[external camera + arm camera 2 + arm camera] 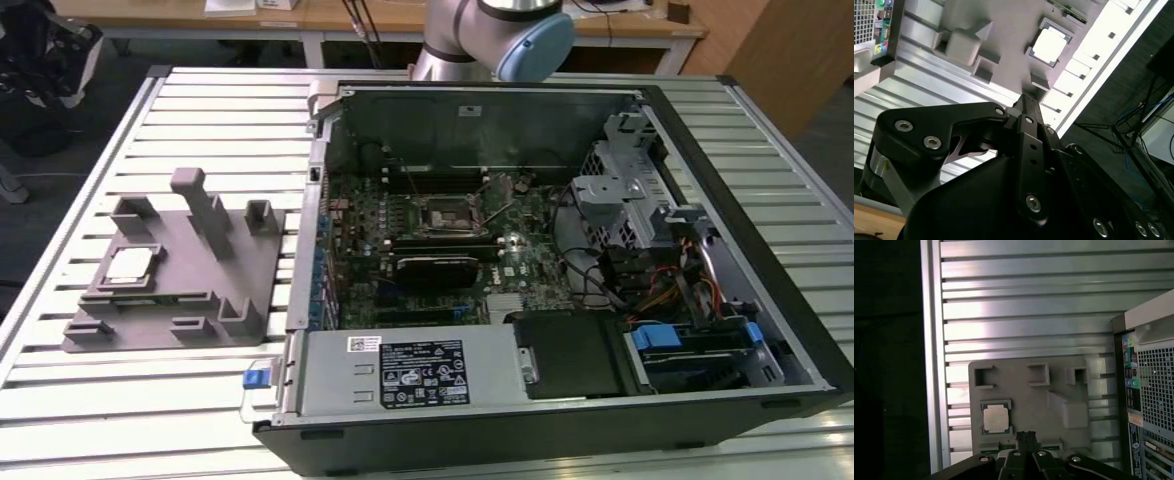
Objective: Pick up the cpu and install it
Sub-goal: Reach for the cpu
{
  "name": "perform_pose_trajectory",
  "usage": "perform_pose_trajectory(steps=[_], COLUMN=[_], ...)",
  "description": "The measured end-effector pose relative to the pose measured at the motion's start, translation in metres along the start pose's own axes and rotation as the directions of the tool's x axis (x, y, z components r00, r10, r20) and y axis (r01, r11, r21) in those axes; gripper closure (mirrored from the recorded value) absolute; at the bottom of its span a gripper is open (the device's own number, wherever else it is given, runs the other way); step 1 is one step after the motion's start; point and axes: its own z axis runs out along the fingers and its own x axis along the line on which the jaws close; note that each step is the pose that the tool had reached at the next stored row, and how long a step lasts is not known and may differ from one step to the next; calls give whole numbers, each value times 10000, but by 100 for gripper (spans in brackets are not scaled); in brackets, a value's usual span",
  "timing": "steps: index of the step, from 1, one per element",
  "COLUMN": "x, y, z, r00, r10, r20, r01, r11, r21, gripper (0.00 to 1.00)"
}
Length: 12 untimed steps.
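Note:
The cpu (130, 265), a small square chip with a pale silver top, lies flat in a pocket of the grey plastic fixture (187, 300) at the exterior view's left. Both wrist views show it too, the cpu (1049, 45) and the cpu (996, 419), still seated in the fixture (1029, 395). My gripper (1026, 436) hangs well above the fixture, a little to one side of the chip, its thin black fingers pressed together with nothing between them. The second wrist view shows the gripper (1026, 100) the same way. The dark square socket (443, 212) sits on the motherboard inside the case.
An open computer case (747, 130) lies on the slatted aluminium table (200, 110), with drive cages and cables at the exterior view's right. The arm (501, 35) rises behind the case. The table edge (934, 365) runs close to the fixture, dark floor beyond.

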Motion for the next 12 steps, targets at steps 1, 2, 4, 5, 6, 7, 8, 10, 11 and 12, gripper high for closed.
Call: perform_pose_trajectory(steps=[1,2,4,5,6,7,8,10,11,12], x=[46,91,181,227,272,316,355,415,436,454], y=[-2,-3,-4,-4,-4,-5,-6,-8,-9,-9], z=[2,4,7,9,11,13,14,17,19,21], r00=[10000,10000,10000,10000,10000,10000,10000,10000,10000,10000], r10=[-1,-2,-2,-1,0,0,-1,0,0,0], r20=[-1,-2,-3,-4,-6,-8,-11,-17,-20,-23], r01=[1,2,2,1,0,0,1,0,0,0], r11=[10000,10000,10000,10000,10000,10000,10000,10000,10000,10000], r21=[-1,0,0,0,0,0,0,1,1,1], gripper=[89,89,89,89,89,89,89,89,89,89])
